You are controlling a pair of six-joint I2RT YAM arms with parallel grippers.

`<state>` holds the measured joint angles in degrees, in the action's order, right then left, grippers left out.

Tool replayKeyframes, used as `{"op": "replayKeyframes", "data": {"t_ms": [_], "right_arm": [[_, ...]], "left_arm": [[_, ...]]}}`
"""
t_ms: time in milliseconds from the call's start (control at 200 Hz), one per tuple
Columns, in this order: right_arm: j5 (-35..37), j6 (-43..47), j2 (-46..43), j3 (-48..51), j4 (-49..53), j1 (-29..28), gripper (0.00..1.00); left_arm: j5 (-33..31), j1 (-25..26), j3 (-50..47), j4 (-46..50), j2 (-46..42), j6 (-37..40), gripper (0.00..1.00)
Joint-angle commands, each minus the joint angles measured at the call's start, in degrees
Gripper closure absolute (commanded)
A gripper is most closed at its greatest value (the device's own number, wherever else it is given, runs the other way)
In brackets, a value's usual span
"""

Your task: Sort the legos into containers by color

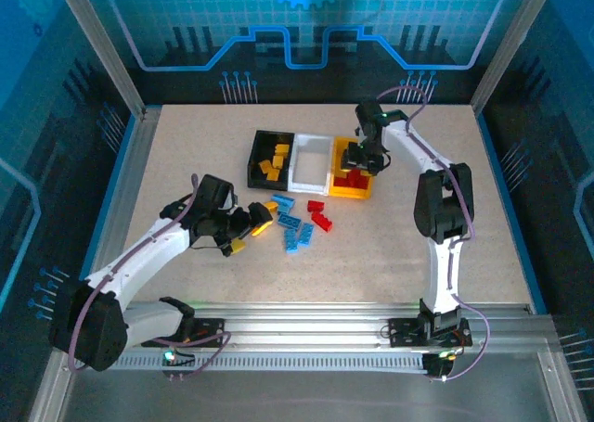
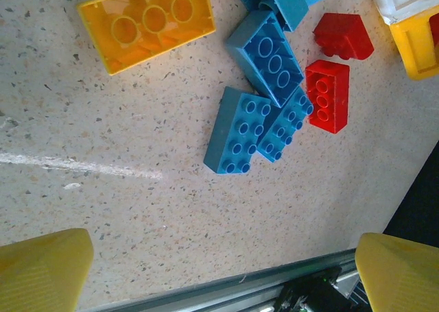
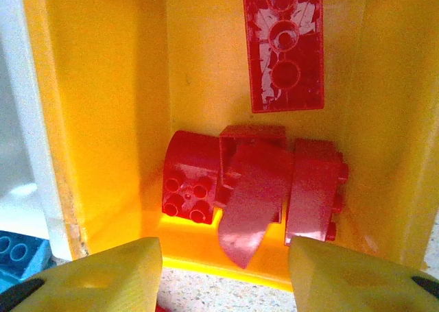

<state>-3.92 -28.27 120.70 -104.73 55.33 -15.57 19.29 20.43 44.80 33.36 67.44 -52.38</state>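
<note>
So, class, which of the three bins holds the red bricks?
The orange-yellow bin, rightmost in the row; the black bin holds yellow bricks, and the white bin between them looks empty.

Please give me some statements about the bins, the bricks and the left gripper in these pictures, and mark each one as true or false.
1. The orange-yellow plastic bin holds red plastic bricks. True.
2. The black plastic bin holds blue bricks. False: it holds orange-yellow plastic bricks.
3. On the speckled table lie blue plastic bricks, outside the bins. True.
4. The left gripper is shut on a red brick. False: its jaws stand open with nothing between them.
5. The white plastic bin stands between the black bin and the orange-yellow bin. True.
</note>
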Motion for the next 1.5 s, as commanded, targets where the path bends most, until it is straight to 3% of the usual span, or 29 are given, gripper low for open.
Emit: {"op": "replayKeyframes", "data": {"t_ms": [0,205,530,815,1496], "right_arm": [[-1.4,0.8,-5.1,2.4,1.1,0.3,0.45],[-2.5,5.3,-13.8,9.8,-0.4,-1.1,0.4],[-0.9,12.2,-23.0,25.3,-4.2,-9.9,0.34],[2.9,16.0,-17.5,25.3,-4.1,-17.7,0.32],[3.8,17.5,-2.1,14.2,-2.5,-19.1,0.4]], "left_arm": [[-0.5,0.3,-1.4,0.5,-0.2,0.0,0.01],[0.6,0.3,-0.4,-2.7,2.6,-1.4,0.01],[0.0,0.2,0.9,-4.5,4.6,-2.9,0.01],[-0.4,0.3,-0.4,-4.1,2.3,-4.0,0.01],[-1.7,0.0,-3.6,1.0,-6.4,-4.3,0.01]]}}
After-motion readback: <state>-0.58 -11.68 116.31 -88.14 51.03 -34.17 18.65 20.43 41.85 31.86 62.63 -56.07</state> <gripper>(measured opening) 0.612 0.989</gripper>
